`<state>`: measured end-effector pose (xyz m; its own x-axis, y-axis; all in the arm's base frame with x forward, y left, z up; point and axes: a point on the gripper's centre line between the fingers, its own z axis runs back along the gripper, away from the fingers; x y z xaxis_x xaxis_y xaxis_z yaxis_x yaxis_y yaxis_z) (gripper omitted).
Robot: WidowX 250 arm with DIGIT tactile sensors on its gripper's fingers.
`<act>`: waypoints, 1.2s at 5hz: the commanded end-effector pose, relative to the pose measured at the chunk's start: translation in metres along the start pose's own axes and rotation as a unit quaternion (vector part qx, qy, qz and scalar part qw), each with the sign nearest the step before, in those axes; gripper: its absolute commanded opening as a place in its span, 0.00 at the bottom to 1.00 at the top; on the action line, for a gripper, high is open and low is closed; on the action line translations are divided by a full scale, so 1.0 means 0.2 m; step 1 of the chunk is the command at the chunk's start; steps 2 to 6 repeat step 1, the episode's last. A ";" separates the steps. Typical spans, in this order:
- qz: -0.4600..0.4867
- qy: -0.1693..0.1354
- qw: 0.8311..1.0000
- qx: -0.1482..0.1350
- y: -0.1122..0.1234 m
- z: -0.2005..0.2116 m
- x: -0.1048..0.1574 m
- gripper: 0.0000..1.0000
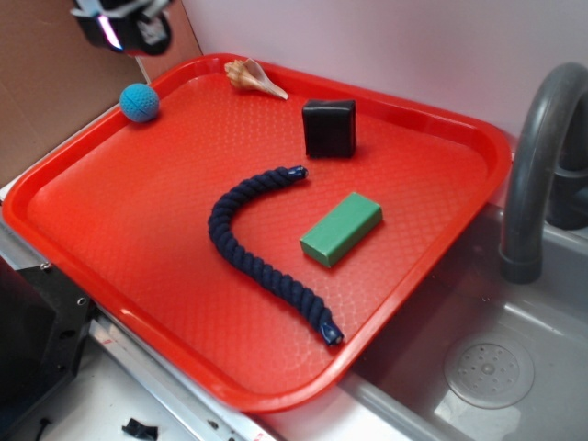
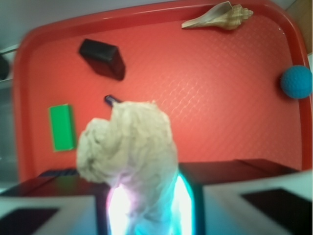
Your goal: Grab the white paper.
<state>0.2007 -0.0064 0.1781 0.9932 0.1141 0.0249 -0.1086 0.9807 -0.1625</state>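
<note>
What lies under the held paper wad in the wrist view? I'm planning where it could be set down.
Under the white paper in the gripper: red tray and one end of the dark blue rope. The wad hides the rest of the rope there.

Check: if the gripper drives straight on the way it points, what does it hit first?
Gripper, shut on the paper, points down at the tray. Bare tray floor likely comes first; rope end looks close to the line, depth unclear.
</note>
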 end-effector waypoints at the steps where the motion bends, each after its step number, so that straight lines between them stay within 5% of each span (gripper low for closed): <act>1: 0.019 -0.033 0.999 -0.002 0.06 0.06 -0.08 0.00; 6: 0.019 -0.033 0.999 -0.002 0.06 0.06 -0.08 0.00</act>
